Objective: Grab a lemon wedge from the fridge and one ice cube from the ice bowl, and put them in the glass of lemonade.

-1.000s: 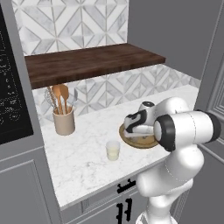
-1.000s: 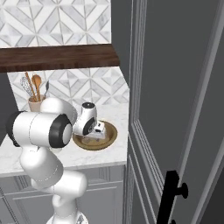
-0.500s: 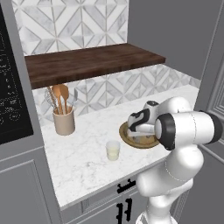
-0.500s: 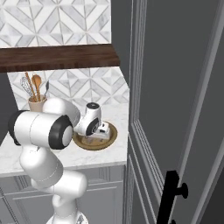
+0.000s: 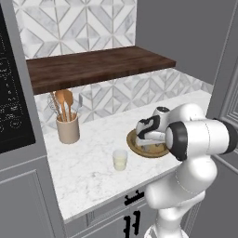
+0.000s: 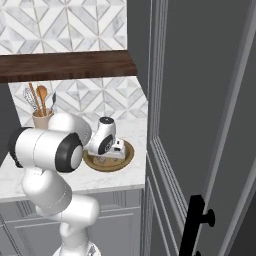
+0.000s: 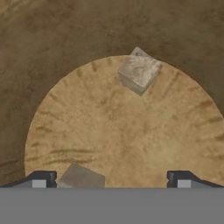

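You had the hand spread wide, low inside the ice bowl, two ice cubes below.

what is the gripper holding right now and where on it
Nothing is held. The gripper is open, down inside the ice bowl, with one ice cube between its fingers but not clamped.

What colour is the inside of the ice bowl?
Tan-brown wood grain, darker on the walls of the ice bowl and lighter on its floor; the hand view shows it best.
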You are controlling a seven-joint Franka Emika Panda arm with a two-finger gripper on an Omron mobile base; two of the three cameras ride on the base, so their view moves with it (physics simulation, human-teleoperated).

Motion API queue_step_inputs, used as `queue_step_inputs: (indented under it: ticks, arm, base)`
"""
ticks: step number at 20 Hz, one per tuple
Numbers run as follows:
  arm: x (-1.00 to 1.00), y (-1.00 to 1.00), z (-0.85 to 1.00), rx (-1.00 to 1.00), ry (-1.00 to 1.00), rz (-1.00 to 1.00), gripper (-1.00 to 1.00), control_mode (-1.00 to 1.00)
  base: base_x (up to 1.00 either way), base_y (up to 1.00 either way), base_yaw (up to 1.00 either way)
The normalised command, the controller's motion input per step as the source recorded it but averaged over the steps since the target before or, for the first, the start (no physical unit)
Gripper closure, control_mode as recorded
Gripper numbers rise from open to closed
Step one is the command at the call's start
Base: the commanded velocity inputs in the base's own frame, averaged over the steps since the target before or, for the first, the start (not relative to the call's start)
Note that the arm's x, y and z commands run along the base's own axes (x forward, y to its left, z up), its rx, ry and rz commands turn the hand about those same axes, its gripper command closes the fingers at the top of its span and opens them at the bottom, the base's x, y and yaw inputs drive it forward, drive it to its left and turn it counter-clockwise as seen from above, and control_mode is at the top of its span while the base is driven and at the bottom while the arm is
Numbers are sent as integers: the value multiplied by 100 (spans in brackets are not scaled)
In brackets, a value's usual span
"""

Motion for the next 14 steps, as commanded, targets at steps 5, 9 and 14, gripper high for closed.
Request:
queue_step_inputs:
  ticks: [5, 9, 14]
  arm:
    - [-8, 4, 0, 0, 0, 3, -100, -100]
    - [0, 0, -4, 0, 0, 1, -100, -100]
    - [-2, 0, -6, 0, 3, 1, -100, -100]
  base:
    - [0, 0, 0]
    - [0, 0, 0]
    - [0, 0, 0]
